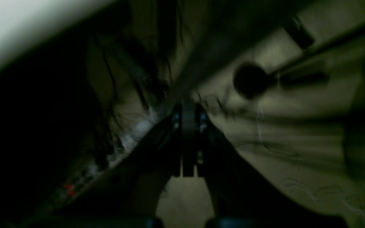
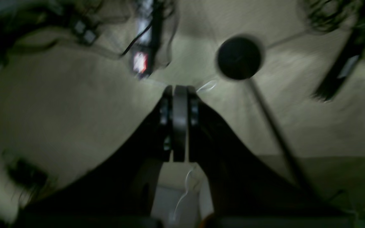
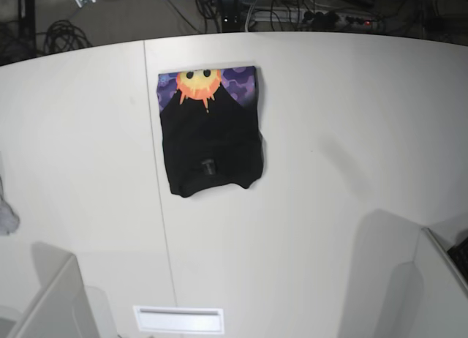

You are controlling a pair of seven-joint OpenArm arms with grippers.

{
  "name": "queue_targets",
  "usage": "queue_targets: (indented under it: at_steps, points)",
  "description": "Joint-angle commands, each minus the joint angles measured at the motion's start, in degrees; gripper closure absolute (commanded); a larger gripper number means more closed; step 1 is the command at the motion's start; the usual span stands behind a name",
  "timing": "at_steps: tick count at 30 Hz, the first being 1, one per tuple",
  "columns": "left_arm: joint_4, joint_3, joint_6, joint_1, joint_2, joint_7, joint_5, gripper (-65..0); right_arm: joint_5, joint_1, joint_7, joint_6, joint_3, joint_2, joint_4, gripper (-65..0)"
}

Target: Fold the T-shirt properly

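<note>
The T-shirt (image 3: 210, 133) lies folded into a compact rectangle on the white table (image 3: 329, 133), left of centre. Black cloth covers most of it, and an orange-yellow sun face on purple shows along its far edge. Neither wrist view shows it. My left gripper (image 1: 188, 107) is shut with nothing between its fingers, and so is my right gripper (image 2: 180, 91). Both wrist views are dim and blurred and look away from the table. In the base view white panels show, at the bottom right (image 3: 431, 279) and bottom left (image 3: 51, 301), well short of the shirt.
A small grey-white cloth scrap (image 3: 6, 217) lies at the table's left edge. Cables and equipment (image 3: 241, 9) sit beyond the far edge. A dark round disc on a thin rod (image 2: 239, 57) shows in both wrist views (image 1: 250, 79).
</note>
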Motion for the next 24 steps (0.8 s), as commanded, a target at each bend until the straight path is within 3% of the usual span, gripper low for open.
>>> queue_targets:
  at_steps: [1, 4, 9, 18, 24]
  points:
    - [-1.9, -0.1, -0.3, 0.3, -0.6, -1.4, -1.0, 0.0, 0.4, -1.0, -0.3, 0.0, -2.2, 0.3, -0.3, 0.0]
    - [-11.7, 0.8, -0.4, -2.4, -2.0, -2.4, -1.2, 0.0, 0.4, 0.8, -1.1, -0.2, -9.9, 0.3, -5.2, 0.0]
    - [-32.5, 5.7, -0.3, -8.3, -4.2, -15.6, -1.2, 0.0, 0.4, 8.8, 0.4, -0.3, -21.5, -1.5, -21.7, 0.0]
    - [-66.0, 9.2, -0.3, -22.5, -4.2, -24.5, -1.0, 0.0, 0.4, 24.6, 14.9, -0.3, -34.0, -9.7, -59.2, 0.0]
    - [-80.1, 9.2, -0.3, -31.2, -2.1, -24.8, -0.7, 0.0, 0.4, 35.8, 27.3, -0.3, -37.4, -16.1, -83.7, 0.0]
